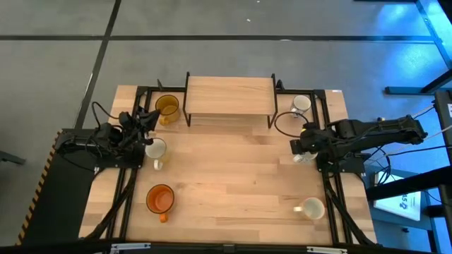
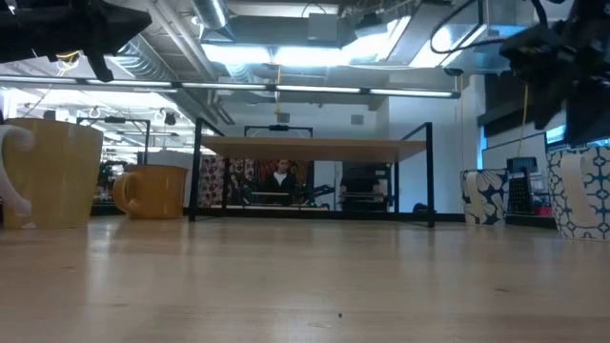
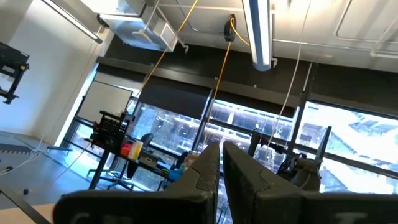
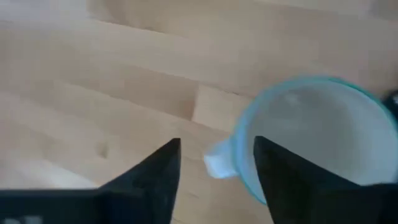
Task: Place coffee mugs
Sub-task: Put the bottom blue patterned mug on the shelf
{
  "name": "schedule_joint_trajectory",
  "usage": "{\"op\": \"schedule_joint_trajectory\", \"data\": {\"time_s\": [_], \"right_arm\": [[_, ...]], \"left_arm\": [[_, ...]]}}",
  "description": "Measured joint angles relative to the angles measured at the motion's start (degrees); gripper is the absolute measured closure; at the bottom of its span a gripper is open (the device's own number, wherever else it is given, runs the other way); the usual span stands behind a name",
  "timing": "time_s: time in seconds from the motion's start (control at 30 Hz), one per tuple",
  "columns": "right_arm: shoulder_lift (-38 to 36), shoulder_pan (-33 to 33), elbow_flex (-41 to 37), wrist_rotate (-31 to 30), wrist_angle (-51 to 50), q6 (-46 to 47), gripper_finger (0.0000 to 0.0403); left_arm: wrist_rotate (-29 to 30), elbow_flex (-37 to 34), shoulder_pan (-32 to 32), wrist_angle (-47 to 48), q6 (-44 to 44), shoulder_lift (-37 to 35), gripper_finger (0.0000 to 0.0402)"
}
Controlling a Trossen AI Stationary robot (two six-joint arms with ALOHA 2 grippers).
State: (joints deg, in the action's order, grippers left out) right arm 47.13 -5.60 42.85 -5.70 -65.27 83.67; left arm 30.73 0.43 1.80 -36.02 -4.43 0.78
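The wooden rack (image 1: 229, 95) stands at the table's far middle. My right gripper (image 4: 216, 152) is open and points down over a white mug with a teal rim (image 4: 314, 134) at the table's right side (image 1: 305, 156); its fingers stand either side of the mug's handle (image 4: 216, 165) without touching it. My left gripper (image 3: 221, 167) is shut and tipped upward, between the amber mug (image 1: 167, 107) and a white mug (image 1: 155, 149). The orange mug (image 1: 160, 200) stands near left. Two more white mugs stand far right (image 1: 301, 104) and near right (image 1: 313, 208).
The rack's black legs (image 2: 195, 171) rise at the far side in the low view. Black frame rails and cables (image 1: 286, 120) run along both table sides. A person (image 2: 281, 176) shows in the room behind. Bare wood (image 1: 233, 176) lies in the table's middle.
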Motion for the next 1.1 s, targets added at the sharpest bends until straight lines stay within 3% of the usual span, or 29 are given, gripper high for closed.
{"op": "schedule_joint_trajectory", "data": {"time_s": [0.2,0.43,0.67,0.93,1.1], "right_arm": [[0.45,0.00,-2.43,-1.72,0.73,1.82,0.0186],[3.18,0.01,-7.26,-3.43,6.33,3.16,0.0214],[8.42,0.01,-8.22,-4.23,9.67,3.00,0.0269],[11.51,-0.01,-7.94,-3.81,9.74,-0.16,0.0385],[11.58,-0.01,-5.01,-3.69,9.41,-2.92,0.0382]], "left_arm": [[0.34,0.00,-0.02,0.20,0.02,0.00,0.0386],[0.83,0.00,-0.02,1.00,0.04,0.00,0.0386],[2.10,0.00,-0.03,1.13,0.07,0.00,0.0386],[2.69,0.00,-0.02,1.15,0.07,-0.01,0.0386],[2.72,0.01,-0.02,1.31,0.08,-0.01,0.0386]]}}
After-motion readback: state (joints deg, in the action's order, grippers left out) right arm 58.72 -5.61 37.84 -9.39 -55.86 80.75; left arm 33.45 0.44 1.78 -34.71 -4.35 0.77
